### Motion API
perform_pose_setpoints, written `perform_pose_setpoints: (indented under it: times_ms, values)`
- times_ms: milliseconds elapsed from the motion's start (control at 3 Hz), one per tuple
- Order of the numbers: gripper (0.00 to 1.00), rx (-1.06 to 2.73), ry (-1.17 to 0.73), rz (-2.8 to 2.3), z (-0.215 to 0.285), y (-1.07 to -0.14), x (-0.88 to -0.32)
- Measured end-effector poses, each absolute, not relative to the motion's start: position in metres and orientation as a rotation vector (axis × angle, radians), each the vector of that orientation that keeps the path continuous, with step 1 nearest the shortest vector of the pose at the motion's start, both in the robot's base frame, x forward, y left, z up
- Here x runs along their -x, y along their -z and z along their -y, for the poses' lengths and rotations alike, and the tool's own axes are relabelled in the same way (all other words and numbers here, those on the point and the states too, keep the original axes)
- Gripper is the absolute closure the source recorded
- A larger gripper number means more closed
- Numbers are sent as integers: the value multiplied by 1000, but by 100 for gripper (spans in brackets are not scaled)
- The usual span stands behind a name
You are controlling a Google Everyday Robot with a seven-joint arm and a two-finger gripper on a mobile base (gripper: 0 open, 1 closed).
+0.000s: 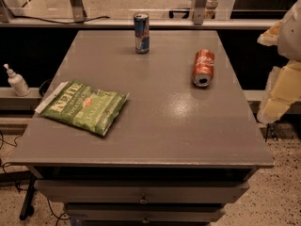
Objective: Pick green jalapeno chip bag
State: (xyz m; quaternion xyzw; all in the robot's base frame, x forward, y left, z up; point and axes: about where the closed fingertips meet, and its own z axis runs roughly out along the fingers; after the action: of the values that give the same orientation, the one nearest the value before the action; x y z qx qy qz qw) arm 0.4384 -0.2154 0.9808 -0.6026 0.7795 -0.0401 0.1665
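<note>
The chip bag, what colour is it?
The chip bag is green with white lettering, in the camera view. The gripper is at the right edge.

Table [162,126]: green chip bag [84,106], blue can [141,33], orange can [203,68] (gripper [281,91] at right)

Your chip bag [83,105] lies flat on the table [164,126], near left, one end at the left edge. Far back at centre you've got the standing can [141,32]. Right of it and nearer, the tipped can [203,68] lies on its side. Your gripper [281,86] hangs beyond the table's right edge.
</note>
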Motion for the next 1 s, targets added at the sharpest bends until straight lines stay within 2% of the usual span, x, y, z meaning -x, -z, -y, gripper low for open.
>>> perform_pose_setpoints:
  times_ms: [333,1000]
  values:
    - [0,1715,114,-2219,215,-981,-438]
    - [0,1644,-95,-2107,148,-973,-454]
